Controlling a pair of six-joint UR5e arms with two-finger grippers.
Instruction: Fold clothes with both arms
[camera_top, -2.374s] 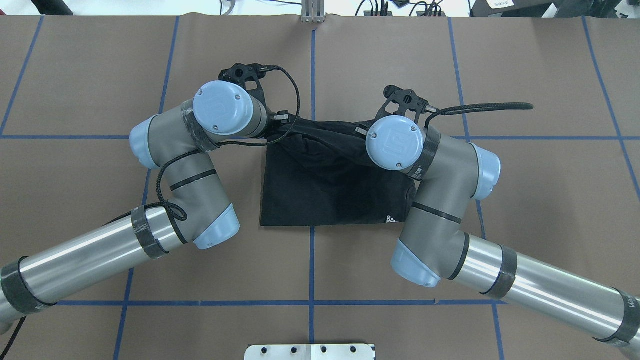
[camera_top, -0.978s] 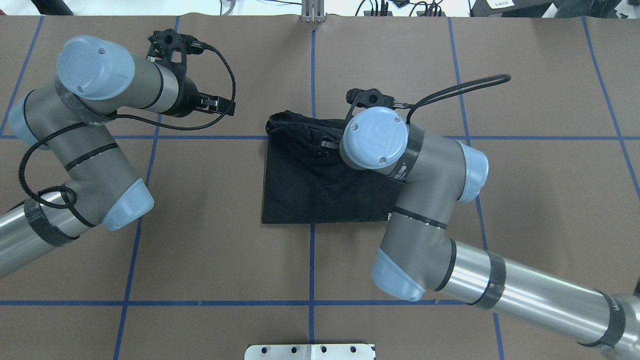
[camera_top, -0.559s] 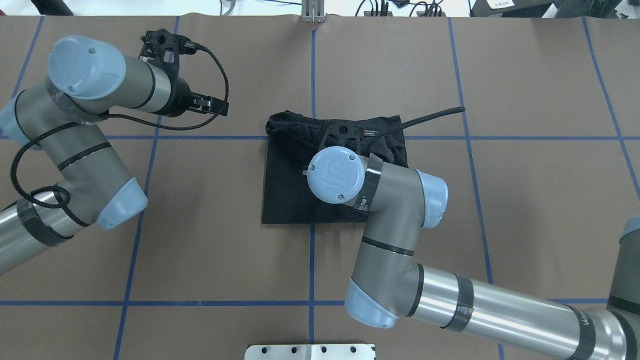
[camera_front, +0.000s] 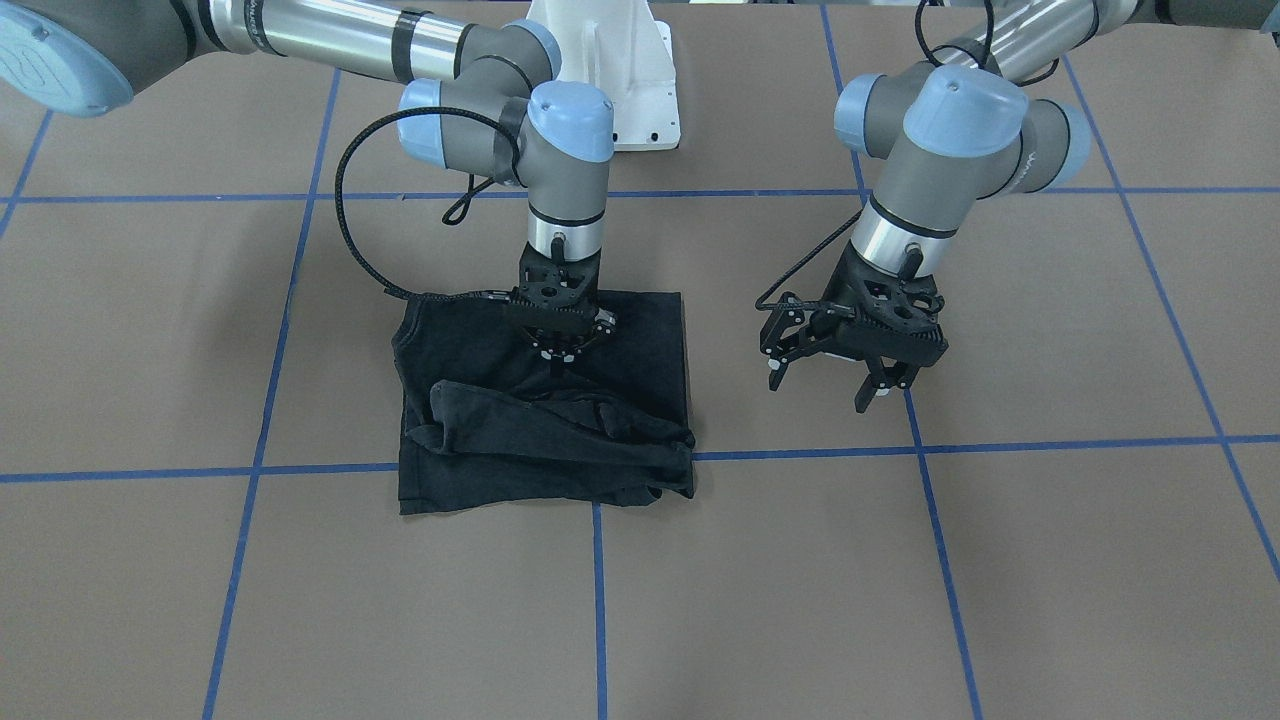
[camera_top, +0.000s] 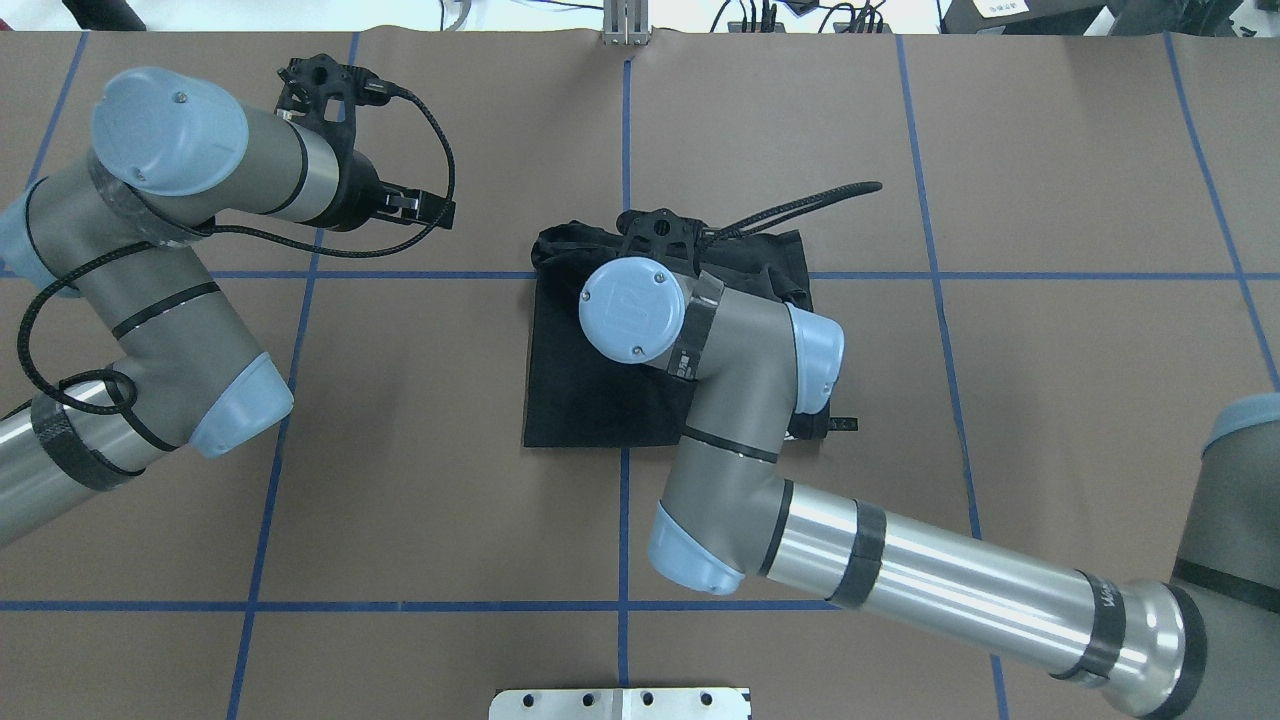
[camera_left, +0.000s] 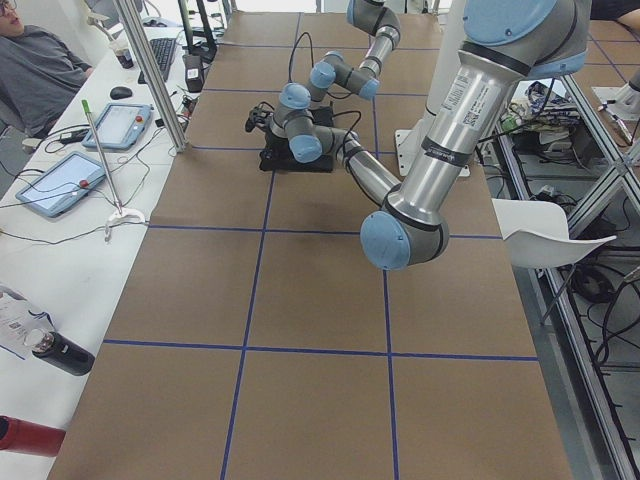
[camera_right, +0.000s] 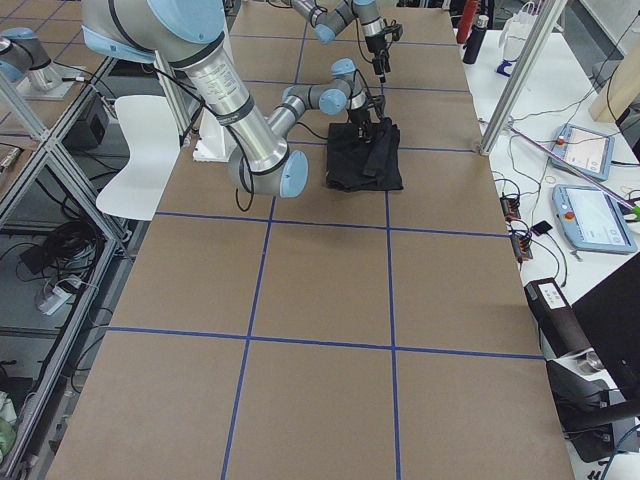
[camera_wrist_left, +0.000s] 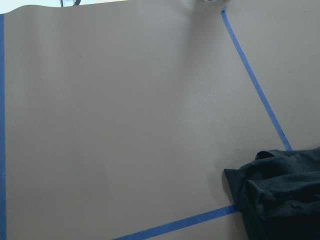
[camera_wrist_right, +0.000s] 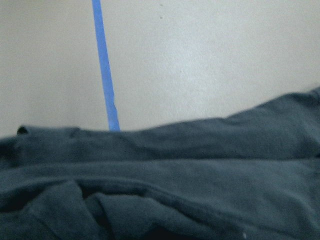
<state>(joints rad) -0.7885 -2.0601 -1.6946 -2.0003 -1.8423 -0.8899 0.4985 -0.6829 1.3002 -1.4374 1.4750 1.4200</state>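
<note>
The right gripper (camera_front: 553, 360) points down at a tilt onto the black T-shirt (camera_front: 645, 345), near the middle of the folded cloth and a little toward the robot's side of it. Its tips touch the fabric or are just above it; I cannot tell which. The fingers are black against black cloth; they are closed, but I also cannot tell if they are pinching the cloth. The right wrist camera sees dark folds very near below it, with the brown table (camera_front: 1000, 560) and one blue tape line (camera_wrist_right: 104, 70) beyond.

The T-shirt lies on the table as a rough rectangle, and only plain black shows. Beyond the right gripper, on the side away from the robot, a thick wrinkled roll of cloth (camera_front: 560, 425) runs along the shirt's edge.

The left gripper (camera_front: 822, 392) hangs above bare table, well apart from the T-shirt, on its left side. Its two fingers are spread wide and hold nothing. In the left wrist view only one bunched corner of the shirt (camera_wrist_left: 280, 195) shows, at the lower right.
</note>
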